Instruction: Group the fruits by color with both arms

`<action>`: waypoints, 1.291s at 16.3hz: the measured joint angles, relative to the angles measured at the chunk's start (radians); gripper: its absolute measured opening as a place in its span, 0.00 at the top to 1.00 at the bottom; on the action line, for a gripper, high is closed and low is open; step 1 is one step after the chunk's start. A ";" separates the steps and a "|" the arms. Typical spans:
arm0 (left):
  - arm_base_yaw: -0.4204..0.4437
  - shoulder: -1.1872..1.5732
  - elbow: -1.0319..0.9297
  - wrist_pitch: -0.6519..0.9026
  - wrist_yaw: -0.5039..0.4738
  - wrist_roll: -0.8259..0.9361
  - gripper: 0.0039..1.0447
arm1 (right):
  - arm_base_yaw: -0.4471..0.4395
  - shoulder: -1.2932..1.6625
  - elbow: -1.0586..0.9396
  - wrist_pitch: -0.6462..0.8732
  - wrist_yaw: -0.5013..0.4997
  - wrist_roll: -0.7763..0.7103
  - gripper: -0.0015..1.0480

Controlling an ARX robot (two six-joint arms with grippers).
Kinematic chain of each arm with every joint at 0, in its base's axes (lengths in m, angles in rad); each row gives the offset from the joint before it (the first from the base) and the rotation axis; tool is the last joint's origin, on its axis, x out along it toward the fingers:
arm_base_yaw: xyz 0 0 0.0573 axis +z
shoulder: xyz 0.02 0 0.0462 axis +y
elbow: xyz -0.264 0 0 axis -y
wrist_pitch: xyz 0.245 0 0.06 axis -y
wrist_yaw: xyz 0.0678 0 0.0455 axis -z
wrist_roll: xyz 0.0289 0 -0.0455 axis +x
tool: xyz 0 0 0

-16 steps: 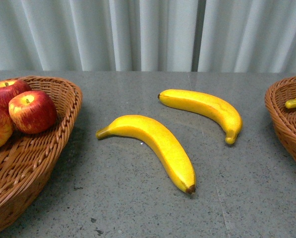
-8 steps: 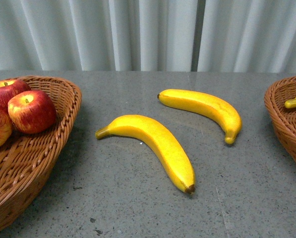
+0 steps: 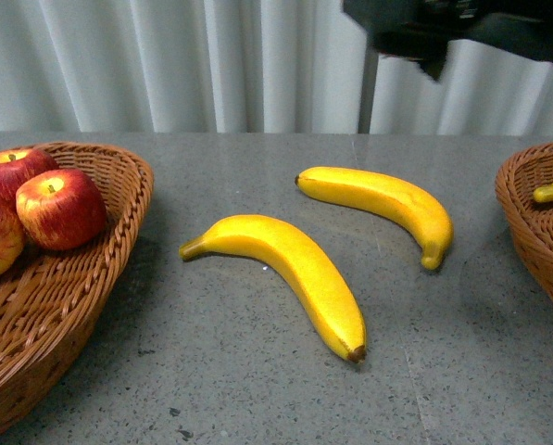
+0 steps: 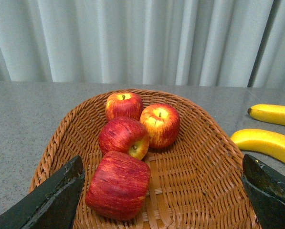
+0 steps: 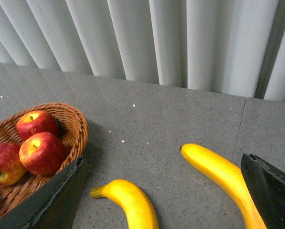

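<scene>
The grey table point(image 3: 257, 399) carries the left basket point(image 3: 119, 232), which holds four red apples point(image 4: 125, 138). A near banana point(image 3: 295, 264) and a far banana point(image 3: 387, 202) lie right of that basket. The left gripper point(image 4: 161, 161), above the basket, and the right gripper point(image 5: 162, 160), right of it, both have fingers apart.

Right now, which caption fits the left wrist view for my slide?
Open left pincer frames a basket of four apples; two bananas lie on the table beside it.

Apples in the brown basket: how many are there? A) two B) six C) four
C: the left wrist view shows four red apples lying together inside the wicker basket.
</scene>
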 joint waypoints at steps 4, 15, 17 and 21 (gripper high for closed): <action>0.000 0.000 0.000 0.000 0.000 0.000 0.06 | 0.104 0.345 0.307 -0.240 0.098 -0.067 0.06; 0.000 0.000 0.000 0.000 0.000 0.000 0.06 | 0.124 0.441 0.326 -0.463 0.138 -0.202 0.06; 0.000 0.000 0.000 0.000 0.000 0.000 0.06 | 0.130 0.451 0.323 -0.485 0.144 -0.224 0.06; 0.000 0.000 0.000 0.000 0.000 0.000 0.06 | 0.137 0.469 0.299 -0.505 0.156 -0.251 0.24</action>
